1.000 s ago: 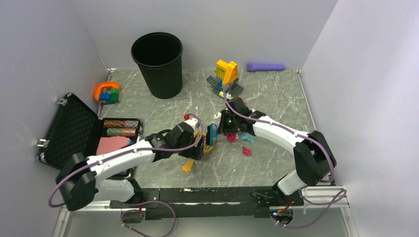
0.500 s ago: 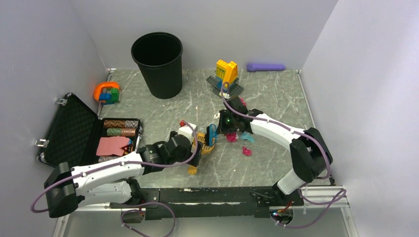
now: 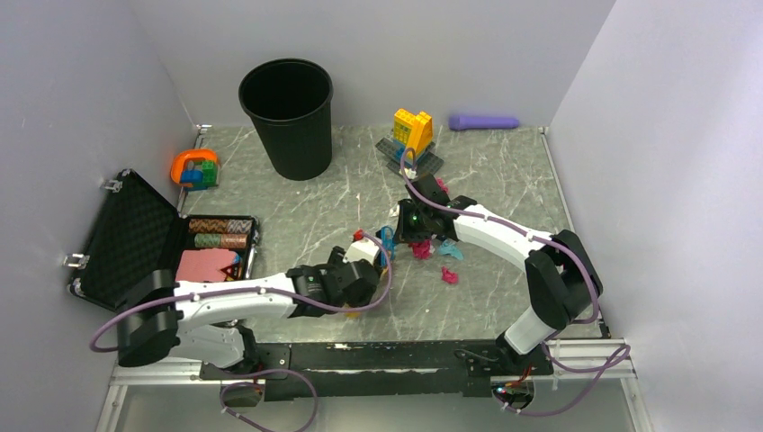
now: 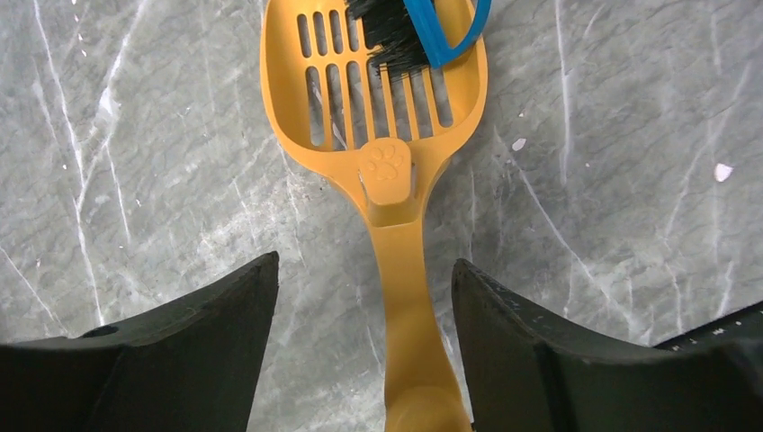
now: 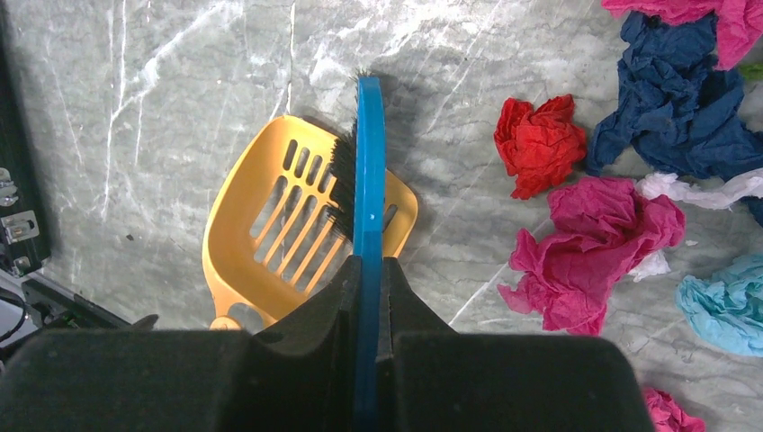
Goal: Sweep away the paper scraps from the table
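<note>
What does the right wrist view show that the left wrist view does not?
Only the right wrist view shows the paper scraps, red, magenta, navy and teal, and the right gripper shut on the blue brush. Only the left wrist view shows the left gripper, open, astride the handle of the orange scoop, with its paw print. Both show the scoop's slotted bowl, the brush bristles over it, and the table.

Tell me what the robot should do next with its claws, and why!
Probably close the left claw on the handle of the orange scoop. The handle lies ungripped between its open fingers, the scoop flat on the table. The right claw is shut on the blue brush, and the paper scraps lie beside it.
</note>
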